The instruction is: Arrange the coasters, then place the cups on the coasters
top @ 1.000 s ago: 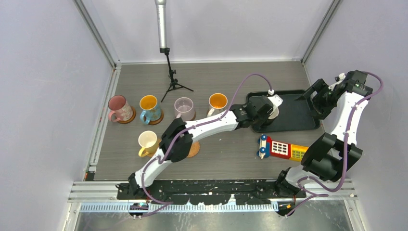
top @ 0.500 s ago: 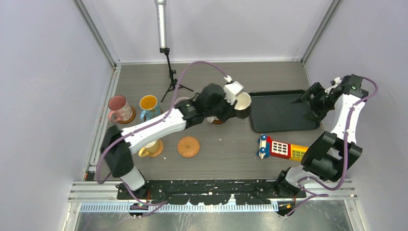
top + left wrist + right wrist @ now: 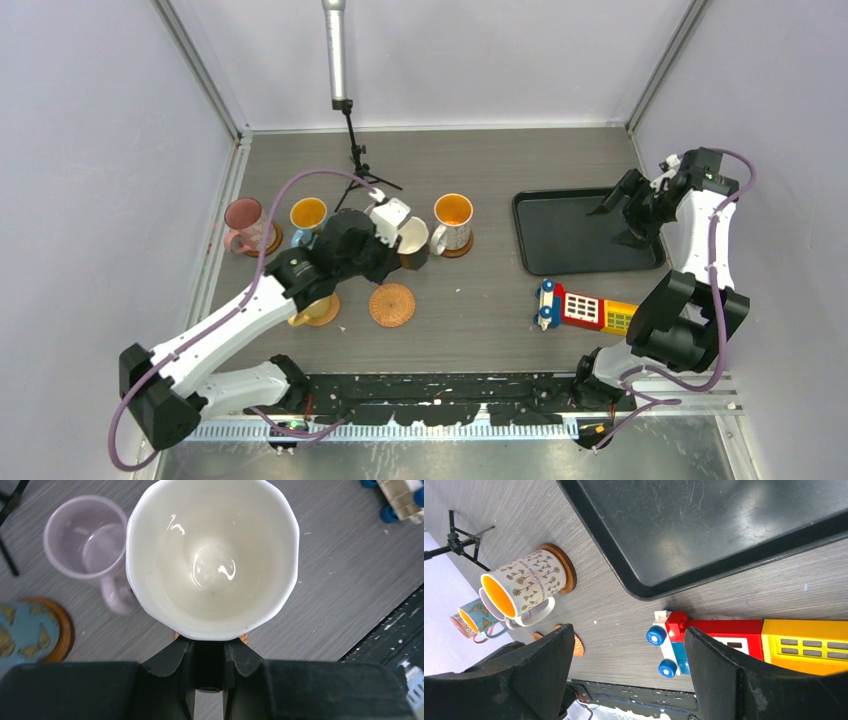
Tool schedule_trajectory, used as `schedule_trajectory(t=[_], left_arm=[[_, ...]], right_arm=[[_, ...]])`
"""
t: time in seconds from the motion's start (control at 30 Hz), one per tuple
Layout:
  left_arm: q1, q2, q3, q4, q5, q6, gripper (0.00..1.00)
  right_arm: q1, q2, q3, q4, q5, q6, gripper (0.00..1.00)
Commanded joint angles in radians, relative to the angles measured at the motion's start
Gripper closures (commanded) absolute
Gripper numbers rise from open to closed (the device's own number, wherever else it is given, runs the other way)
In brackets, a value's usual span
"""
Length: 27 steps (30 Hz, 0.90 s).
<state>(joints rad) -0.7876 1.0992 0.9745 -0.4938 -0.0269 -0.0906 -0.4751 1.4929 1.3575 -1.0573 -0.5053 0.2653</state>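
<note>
Low in the middle of the top view a woven coaster (image 3: pixel 391 305) lies flat, with the yellow mug (image 3: pixel 317 309) just left of it. Just above them, the left gripper (image 3: pixel 209 652) is clamped narrowly on the black mug (image 3: pixel 414 243), which is tilted with its white inside showing. Farther back stand the pink mug (image 3: pixel 244 222), blue mug (image 3: pixel 308 214) and white mug (image 3: pixel 452 221) on dark coasters (image 3: pixel 463 247). At upper right, the right gripper (image 3: pixel 622 212) hangs over the black tray (image 3: pixel 560 250) with its jaws spread wide.

Bright, even light from overhead leaves only faint shadows on the table (image 3: pixel 480 160). Small white glints sit inside the cup (image 3: pixel 212 560), and the tray (image 3: pixel 724 530) carries a soft sheen. Focus is mostly sharp.
</note>
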Motion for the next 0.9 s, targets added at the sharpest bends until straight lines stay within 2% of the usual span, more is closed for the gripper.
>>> schedule_trajectory(t=[0.0,0.27,0.87], left_arm=[[0.07,-0.115,-0.035,-0.016,-0.037,-0.002,1.0],[0.103,-0.204,-0.14,-0.064,-0.004,-0.054,1.0],[0.102,-0.15,-0.233,0.004,0.067,-0.083,1.0]], right_arm=[[0.034,0.019,0.006,0.031,0.044,0.007,0.16],[0.046,0.048,0.028,0.029,0.086,-0.031,0.16],[0.046,0.074,0.016,0.034,0.133,-0.07,0.16]])
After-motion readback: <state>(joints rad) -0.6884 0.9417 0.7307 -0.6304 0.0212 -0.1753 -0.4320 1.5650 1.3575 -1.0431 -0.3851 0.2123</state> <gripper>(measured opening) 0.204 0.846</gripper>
